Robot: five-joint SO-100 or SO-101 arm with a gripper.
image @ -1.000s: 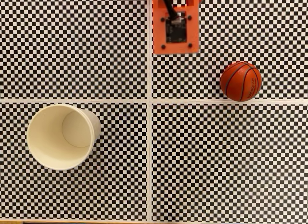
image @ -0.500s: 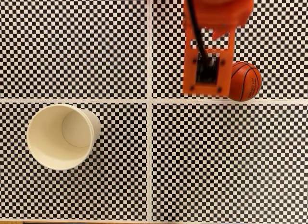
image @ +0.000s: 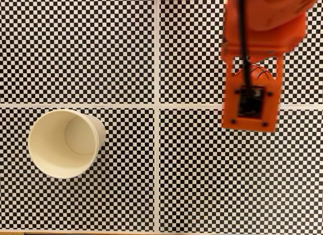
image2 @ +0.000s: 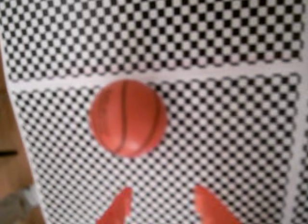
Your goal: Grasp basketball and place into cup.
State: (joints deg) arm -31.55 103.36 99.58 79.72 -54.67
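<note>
A small orange basketball [image2: 127, 117] with black seam lines sits on a desk [image: 101, 43] covered in a fine black-and-white checkerboard pattern, crossed by thin white lines that split it into panels. In the wrist view the ball rests just below one of these white lines, a little left of center, and two orange fingertips of the end effector [image2: 166, 207] rise from the bottom edge just short of the ball, spread apart with a clear gap between them and nothing held. The picture is soft and blurred, so the exact gap between fingertips and ball is hard to judge. In the fixed view from above, the orange arm hangs over the ball and hides most of it; a sliver of the basketball [image: 258, 72] peeks through an opening in the arm's frame. Far to the left of the ball and somewhat lower in that view stands a wide cream-white paper cup [image: 63, 143], upright and with nothing inside. The likely trouble from here is the ball's roundness: if the fingertips come down off center, or one touches first, the ball could roll away across the smooth surface or squirt out as they close. A light paper cup could also tip if bumped during the drop. At the left edge of the wrist view the checkered sheet ends and a brown wooden surface [image2: 12, 151] shows beside it.
</note>
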